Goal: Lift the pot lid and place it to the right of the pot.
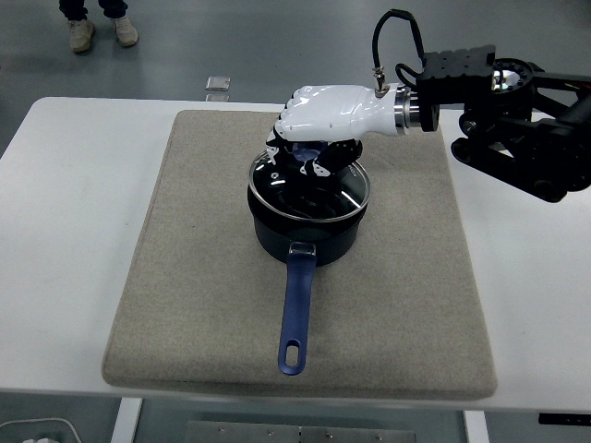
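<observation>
Dark blue and round, the metal saucepan point(307, 231) sits toward the far middle of the grey felt mat point(185, 277) on the white bench point(65, 231), its long blue handle point(296, 309) pointing at the near edge. The glass lid with a steel rim point(309, 189) is raised slightly off the pot. The right robot hand point(319, 138), glossy white shell with black fingers, is curled down over the lid's centre knob point(309, 159), apparently clamped on it. I judge the grasp made and the lift just beginning. Next, raise the lid straight up clear of the rim, then carry it toward the mat's bare right side.
</observation>
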Controlling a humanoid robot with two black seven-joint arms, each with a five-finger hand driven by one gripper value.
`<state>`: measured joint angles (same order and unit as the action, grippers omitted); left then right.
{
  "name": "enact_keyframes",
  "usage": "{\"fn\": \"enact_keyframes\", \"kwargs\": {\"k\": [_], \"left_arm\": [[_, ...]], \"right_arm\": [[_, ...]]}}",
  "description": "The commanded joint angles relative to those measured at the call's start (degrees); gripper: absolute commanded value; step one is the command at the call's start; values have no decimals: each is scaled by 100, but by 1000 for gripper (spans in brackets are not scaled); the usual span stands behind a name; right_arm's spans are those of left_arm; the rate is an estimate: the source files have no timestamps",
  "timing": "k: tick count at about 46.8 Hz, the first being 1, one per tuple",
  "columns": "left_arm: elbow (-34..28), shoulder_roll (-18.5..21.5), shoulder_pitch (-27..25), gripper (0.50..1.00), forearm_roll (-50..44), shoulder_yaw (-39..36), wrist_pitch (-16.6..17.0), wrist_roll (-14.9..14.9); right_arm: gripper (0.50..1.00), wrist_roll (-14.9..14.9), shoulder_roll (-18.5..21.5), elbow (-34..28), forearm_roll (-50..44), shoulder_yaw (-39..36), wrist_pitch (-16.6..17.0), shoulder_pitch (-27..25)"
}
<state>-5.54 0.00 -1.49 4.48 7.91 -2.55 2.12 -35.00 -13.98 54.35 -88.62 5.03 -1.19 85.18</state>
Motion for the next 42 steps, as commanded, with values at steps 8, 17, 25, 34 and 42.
{"fn": "enact_keyframes", "kwargs": {"k": [8, 17, 25, 34, 42], "left_arm": [[0, 0, 0, 1000, 0, 0, 0, -1], [0, 0, 0, 1000, 0, 0, 0, -1], [0, 0, 0, 1000, 0, 0, 0, -1], [0, 0, 0, 1000, 0, 0, 0, -1], [0, 0, 0, 1000, 0, 0, 0, -1]], "right_arm": [[500, 0, 0, 6, 3, -2, 5, 34], [500, 0, 9, 6, 12, -2, -4, 16], [500, 0, 0, -3, 21, -2, 5, 34], [500, 0, 9, -205, 47, -11, 5, 69], [500, 0, 9, -231, 47, -29, -4, 52]]}}
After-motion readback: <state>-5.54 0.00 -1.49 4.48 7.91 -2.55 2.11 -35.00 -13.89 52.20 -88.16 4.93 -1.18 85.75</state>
